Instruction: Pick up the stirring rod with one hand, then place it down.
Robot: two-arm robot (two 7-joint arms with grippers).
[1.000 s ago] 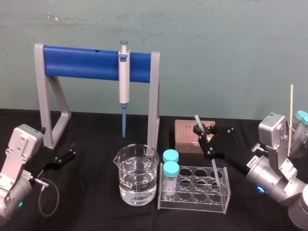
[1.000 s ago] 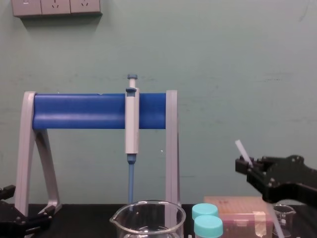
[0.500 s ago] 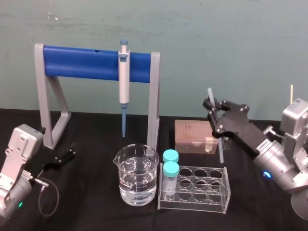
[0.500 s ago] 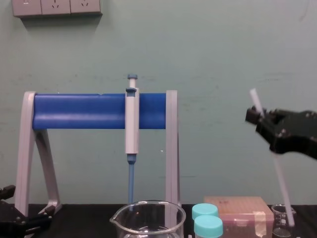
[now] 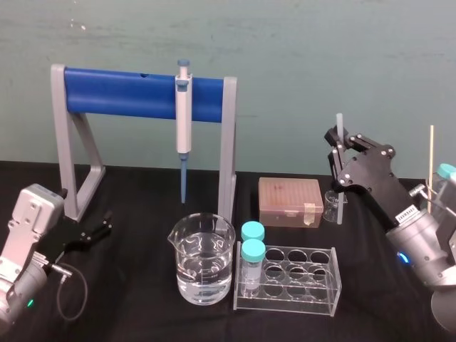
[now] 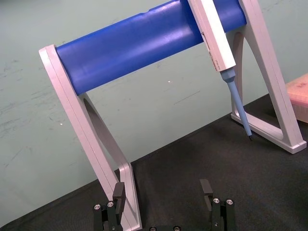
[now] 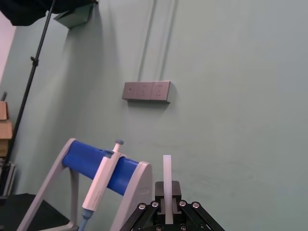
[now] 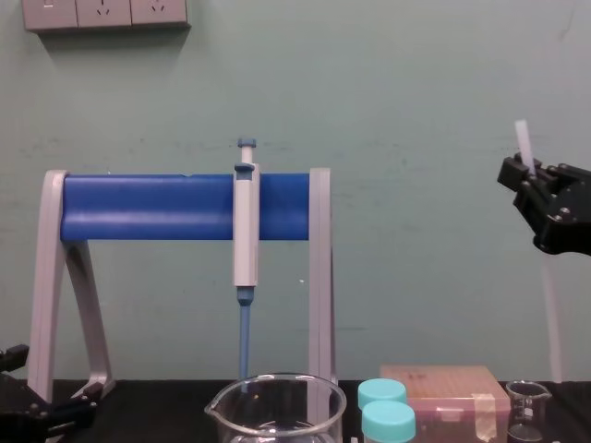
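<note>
The right gripper (image 5: 342, 153) was clenched on the stirring rod (image 5: 339, 127), grasping it near its upper end, so a short stub stood above the fingers and the long remainder hung below. The rod was close to upright, raised over the right rear of the tabletop (image 5: 142, 306). Its lower end was just beside the small beaker (image 5: 331, 206) and behind the tube rack (image 5: 288, 281). In the chest view that end appeared to hang above the beaker's rim, clear of it. The lift looked complete, so the step in hand was judged to be the setting down.

Doing it well called for a slow, straight descent. The high grasp left a long free length, so any wrist tilt would be magnified at the tip, and the small beaker and the tip box (image 5: 290, 201) were the nearest things to knock. If the rod was meant for the beaker, its tip needed to enter well inside the rim. If it was meant for bare cloth, it needed tilting away from the glassware first. The jaws were best opened only once the lower end was supported, since a thin round rod would likely topple or roll.

The left gripper (image 5: 89, 234) lay released, fingers apart, low by the foot of the pipette stand (image 5: 121, 92), well apart from all this
</note>
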